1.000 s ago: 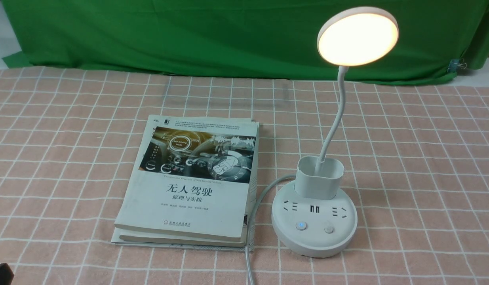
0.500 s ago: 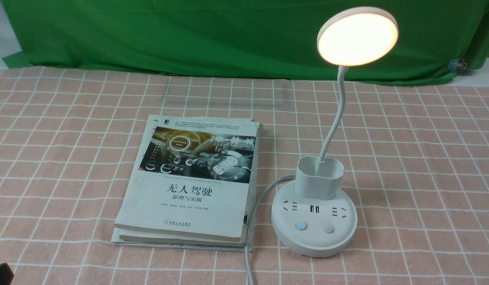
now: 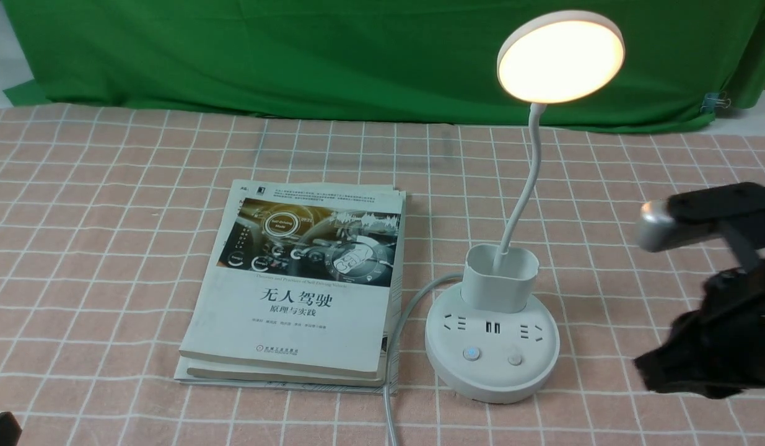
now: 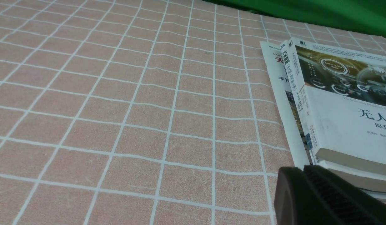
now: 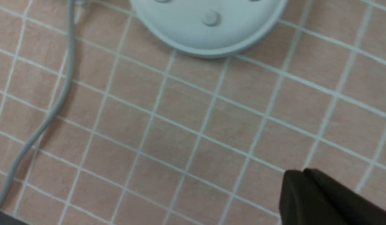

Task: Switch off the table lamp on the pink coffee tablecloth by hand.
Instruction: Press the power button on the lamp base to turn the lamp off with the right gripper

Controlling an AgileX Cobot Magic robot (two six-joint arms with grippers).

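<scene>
The right gripper [image 5: 300, 171] comes into view beside the lit table lamp [image 3: 492, 347].
Half a second ago the front view showed only the tip of the left gripper [image 3: 3, 428]; now the right one hangs at the right side, apart from the lamp, its fingers together and holding nothing. The left one's fingers are also closed on nothing. The lamp stands upright on the pink coffee tablecloth [image 3: 109, 248], right of the stacked books [image 3: 295, 322], its round head [image 3: 562, 59] glowing warm white and one base button [image 3: 471, 354] shining blue.
</scene>
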